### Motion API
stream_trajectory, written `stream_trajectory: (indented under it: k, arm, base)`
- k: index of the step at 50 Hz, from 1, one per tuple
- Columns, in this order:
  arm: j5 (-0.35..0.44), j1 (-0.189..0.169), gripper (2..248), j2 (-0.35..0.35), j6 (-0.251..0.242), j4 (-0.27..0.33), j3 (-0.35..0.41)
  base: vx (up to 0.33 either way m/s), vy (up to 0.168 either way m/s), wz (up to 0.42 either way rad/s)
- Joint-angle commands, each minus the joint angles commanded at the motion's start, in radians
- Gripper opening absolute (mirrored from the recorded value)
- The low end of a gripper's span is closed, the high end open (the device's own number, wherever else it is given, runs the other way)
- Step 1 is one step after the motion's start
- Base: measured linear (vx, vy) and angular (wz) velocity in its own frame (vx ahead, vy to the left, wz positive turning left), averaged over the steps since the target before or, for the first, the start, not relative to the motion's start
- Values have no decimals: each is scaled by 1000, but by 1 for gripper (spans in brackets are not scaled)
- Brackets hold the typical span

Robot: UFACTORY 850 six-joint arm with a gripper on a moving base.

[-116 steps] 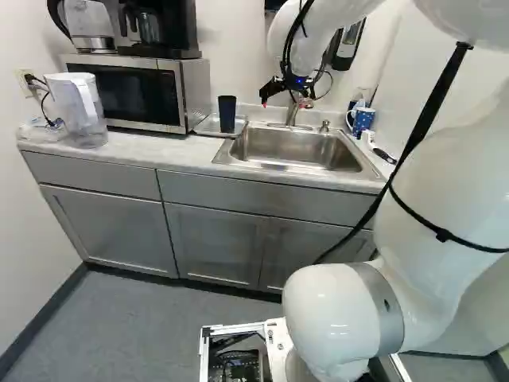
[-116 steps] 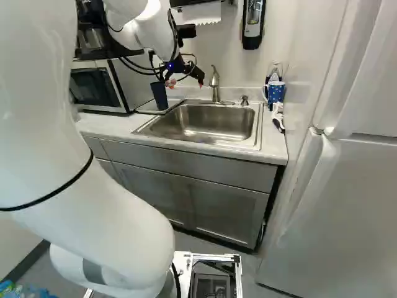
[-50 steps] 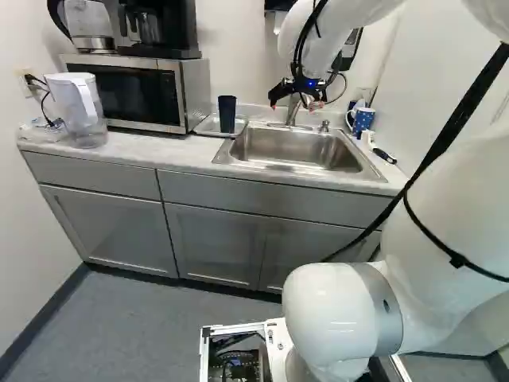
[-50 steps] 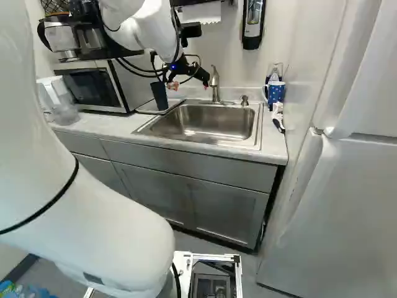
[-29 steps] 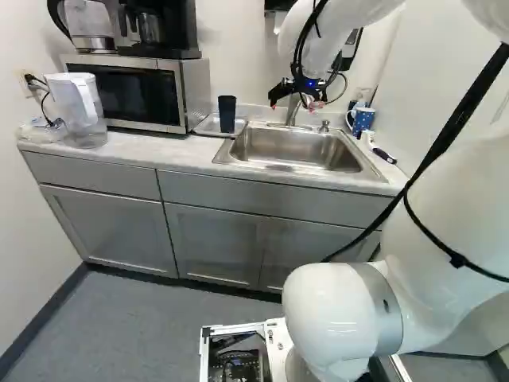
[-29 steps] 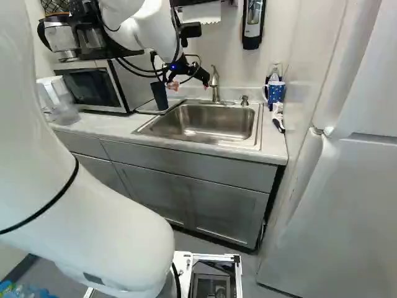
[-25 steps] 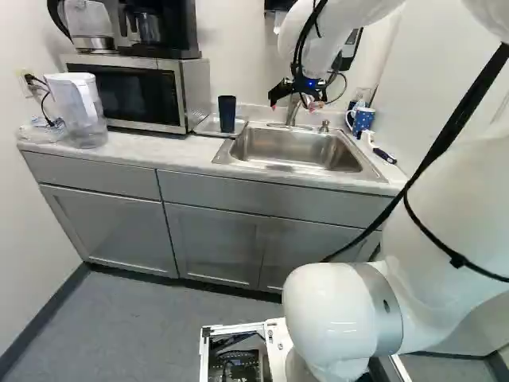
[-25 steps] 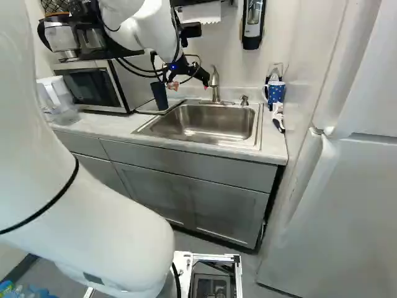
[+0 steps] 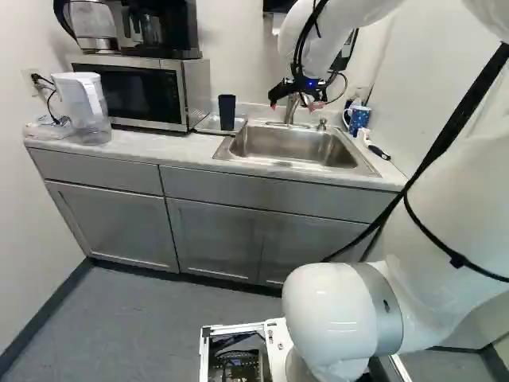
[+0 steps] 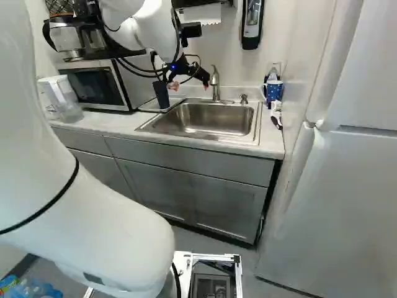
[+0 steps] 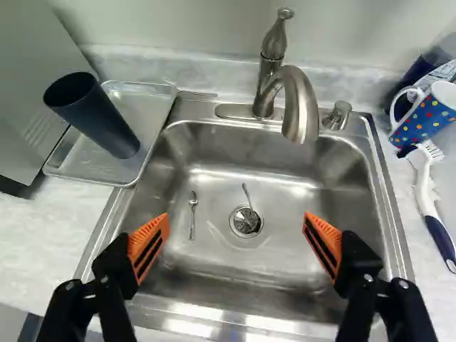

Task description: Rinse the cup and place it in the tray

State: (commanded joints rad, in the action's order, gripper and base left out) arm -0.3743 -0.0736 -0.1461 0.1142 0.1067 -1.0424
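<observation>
A pale counter (image 9: pixel 151 147) carries the microwave (image 9: pixel 135 94) and, set into it, the steel sink (image 11: pixel 285 214). The black gripper (image 9: pixel 293 104) hangs over the sink, its two orange-padded fingers spread wide with nothing between them in its grasp. Between microwave and sink lies the metal tray (image 11: pixel 148 114), and the dark blue cup (image 11: pixel 100 117) stands upright in it. Past the sink's other side are a dotted mug (image 11: pixel 420 127) and a brush (image 11: pixel 427 192); two small utensils (image 11: pixel 192 214) lie in the basin.

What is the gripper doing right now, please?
The black gripper with orange pads is open and holding nothing, above the stainless steel sink.
</observation>
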Motion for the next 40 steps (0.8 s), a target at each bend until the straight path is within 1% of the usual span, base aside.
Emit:
stream_trajectory:
  k: [40]
  arm:
    - [0,0,247,0,0,0,0]
  base:
    - [-95,0,1]
